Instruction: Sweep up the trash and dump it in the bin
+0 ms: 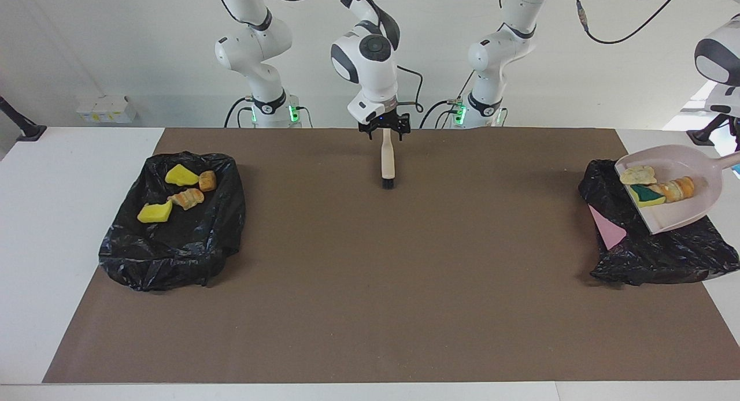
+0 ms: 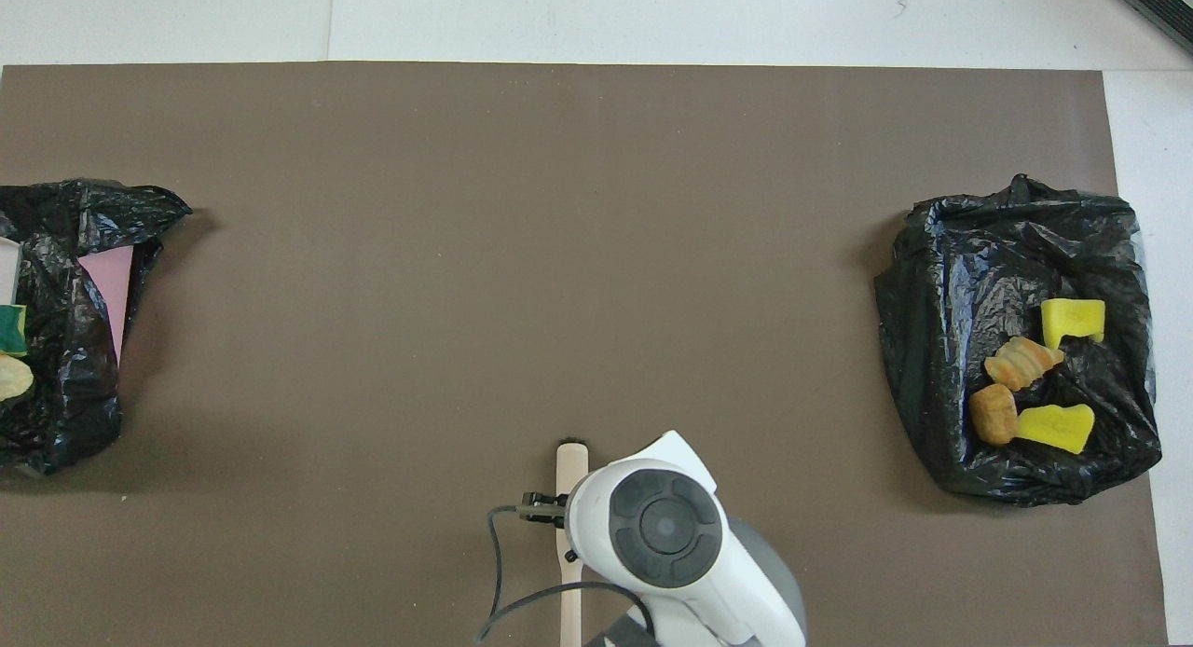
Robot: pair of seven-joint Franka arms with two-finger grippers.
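Of the trash, I count three pieces in the dustpan: a green-and-yellow sponge wedge, a pale lump and an orange-brown lump. The pan hangs tilted in the air over the black bag at the left arm's end of the table, where a pink sheet shows in the bag's mouth. From overhead the pan is almost wholly cut off by the frame edge; I see only slivers of the wedge and the pale lump.

The other four pieces, two yellow sponge bits and two brownish lumps, lie in the second black bag at the right arm's end.

The pan's handle runs out of frame toward the left gripper, which I cannot see; it is clamped tight, and the pan hangs from it.

The right gripper hangs wide open in the air, well above the brush, which lies on the brown mat close to the robots. No finger touches the handle. From overhead the arm's wrist hides part of the handle.
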